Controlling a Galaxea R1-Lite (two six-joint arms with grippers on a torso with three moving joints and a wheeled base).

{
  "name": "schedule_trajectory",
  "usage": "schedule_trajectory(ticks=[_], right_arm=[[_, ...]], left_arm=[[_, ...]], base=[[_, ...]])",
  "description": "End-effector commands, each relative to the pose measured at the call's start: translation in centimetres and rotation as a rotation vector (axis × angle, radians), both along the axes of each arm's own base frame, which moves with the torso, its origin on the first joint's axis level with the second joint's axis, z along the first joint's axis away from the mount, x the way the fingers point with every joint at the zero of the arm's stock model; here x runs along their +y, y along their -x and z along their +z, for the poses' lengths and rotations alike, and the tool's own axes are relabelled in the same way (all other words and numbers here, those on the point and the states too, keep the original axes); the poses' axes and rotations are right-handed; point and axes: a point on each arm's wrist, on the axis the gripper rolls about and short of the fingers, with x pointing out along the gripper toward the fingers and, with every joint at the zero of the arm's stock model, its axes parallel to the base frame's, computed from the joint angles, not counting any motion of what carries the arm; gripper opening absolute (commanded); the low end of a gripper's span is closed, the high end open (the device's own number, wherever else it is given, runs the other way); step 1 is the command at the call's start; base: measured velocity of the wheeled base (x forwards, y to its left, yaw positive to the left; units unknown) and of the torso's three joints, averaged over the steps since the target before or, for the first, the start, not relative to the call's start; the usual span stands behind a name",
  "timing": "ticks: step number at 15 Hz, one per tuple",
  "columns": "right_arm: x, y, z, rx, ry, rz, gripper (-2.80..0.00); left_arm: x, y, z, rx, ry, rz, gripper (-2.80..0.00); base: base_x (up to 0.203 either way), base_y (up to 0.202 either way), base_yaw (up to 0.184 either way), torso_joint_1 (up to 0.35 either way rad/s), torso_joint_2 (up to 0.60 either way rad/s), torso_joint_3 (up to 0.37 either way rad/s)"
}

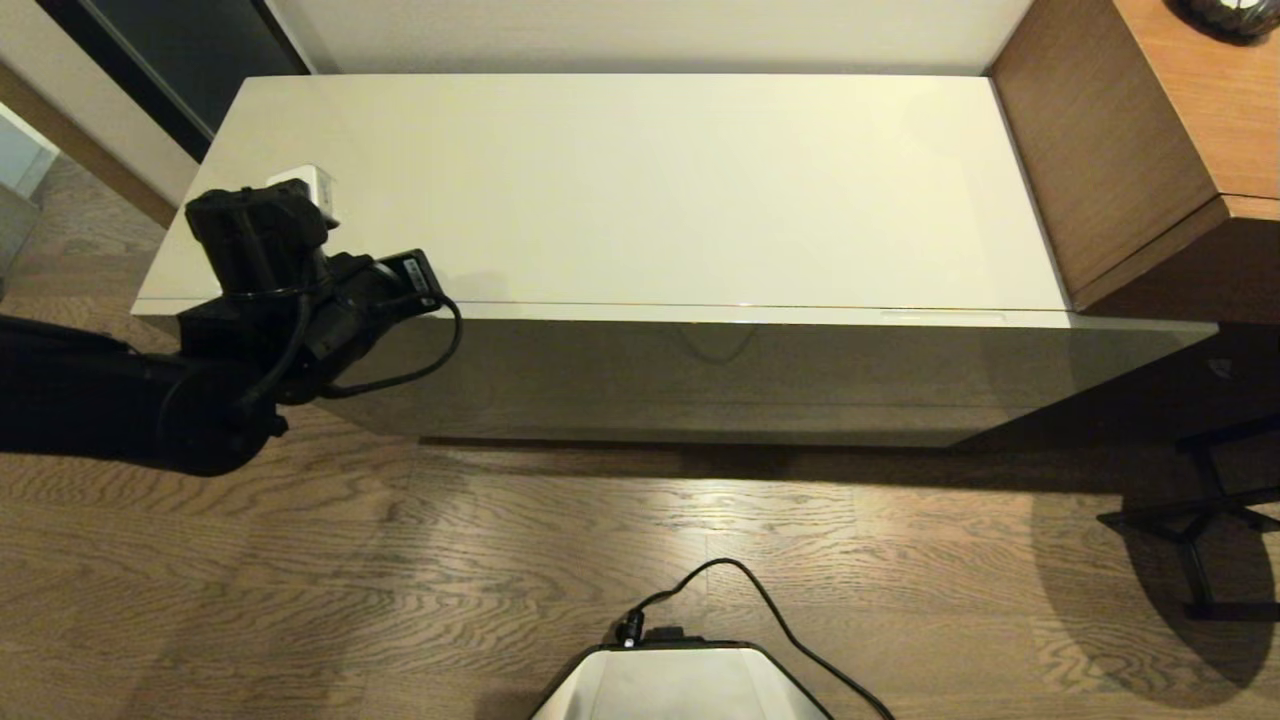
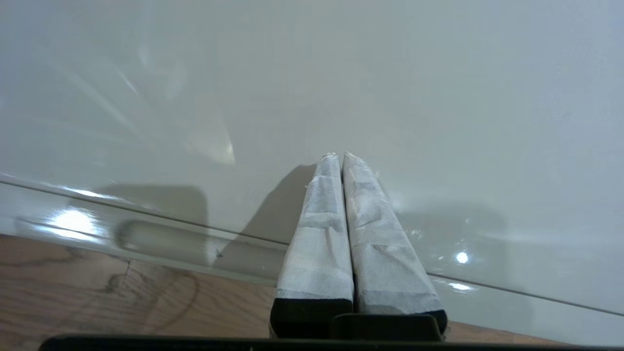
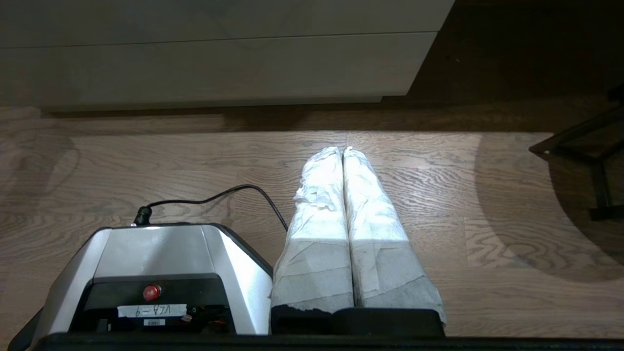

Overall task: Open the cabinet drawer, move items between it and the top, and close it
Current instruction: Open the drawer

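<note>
Nearest, the robot's base [image 1: 680,680] sits on the wood floor [image 1: 400,560]. The right gripper [image 3: 343,151], seen only in its wrist view, hangs over that floor beside the base, fingers pressed together on nothing. Beyond, the cabinet [image 1: 700,380] stands with its drawer [image 1: 720,365] shut, so its contents are hidden. The left gripper [image 2: 340,156] is over the left front corner of the top [image 1: 640,190], fingers together and empty; the head view shows mainly the wrist, while its wrist view shows an oblong recess [image 2: 161,239] at the drawer rim.
</note>
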Motion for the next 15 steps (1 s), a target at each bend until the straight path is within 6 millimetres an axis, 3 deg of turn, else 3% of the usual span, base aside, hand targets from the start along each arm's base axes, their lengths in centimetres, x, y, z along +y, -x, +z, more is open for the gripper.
schedule_trajectory(ticks=[1, 8, 11, 15], right_arm=[[0.0, 0.1, -0.1, -0.011, -0.001, 0.0, -2.8], [0.0, 0.1, -0.1, -0.011, -0.001, 0.0, -2.8], [0.0, 0.1, -0.1, -0.011, -0.001, 0.0, -2.8], [0.0, 0.1, -0.1, -0.011, 0.0, 0.002, -2.8]], left_arm=[[-0.2, -0.2, -0.8, 0.023, -0.002, 0.001, -2.8], [0.5, 2.2, -0.3, 0.074, -0.019, 0.006, -2.8], [0.7, 2.6, -3.2, 0.187, -0.046, 0.011, -2.8], [1.3, 1.5, -7.6, 0.312, -0.063, 0.039, -2.8]], base=[[0.0, 0.0, 0.0, 0.0, 0.0, 0.0], [0.0, 0.0, 0.0, 0.0, 0.0, 0.0], [0.0, 0.0, 0.0, 0.0, 0.0, 0.0], [0.0, 0.0, 0.0, 0.0, 0.0, 0.0]])
